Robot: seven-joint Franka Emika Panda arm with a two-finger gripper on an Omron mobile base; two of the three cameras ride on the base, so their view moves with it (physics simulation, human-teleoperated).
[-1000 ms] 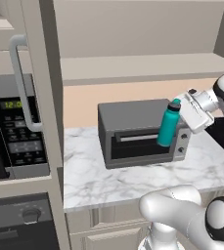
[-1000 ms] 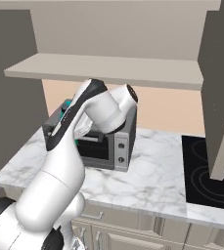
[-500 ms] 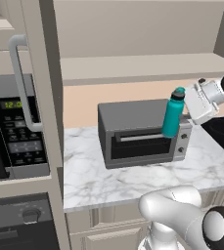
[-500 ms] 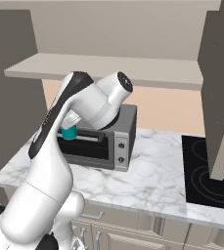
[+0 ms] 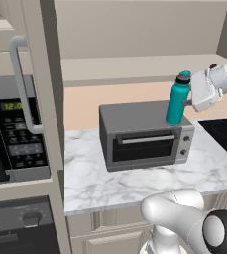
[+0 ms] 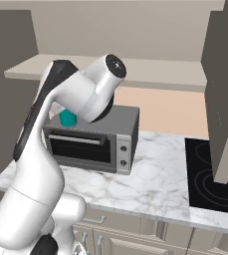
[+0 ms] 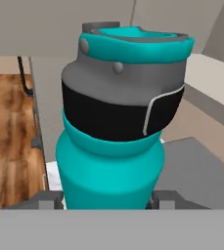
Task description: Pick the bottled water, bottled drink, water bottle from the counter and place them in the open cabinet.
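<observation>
Water bottle (image 5: 176,101), teal, rigid, likely top-heavy and slick, hangs upright over the toaster oven (image 5: 143,135) below the open cabinet (image 5: 135,69) shelf, gripper (image 5: 190,102) jaws clamped on its body, which looks the safest hold.

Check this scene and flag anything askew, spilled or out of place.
Nothing spilled or damaged. The one thing off its surface is the water bottle, held by the gripper in front of the toaster oven's top edge, leaning slightly and below the open cabinet shelf. That fits a carry, not a fault.
</observation>
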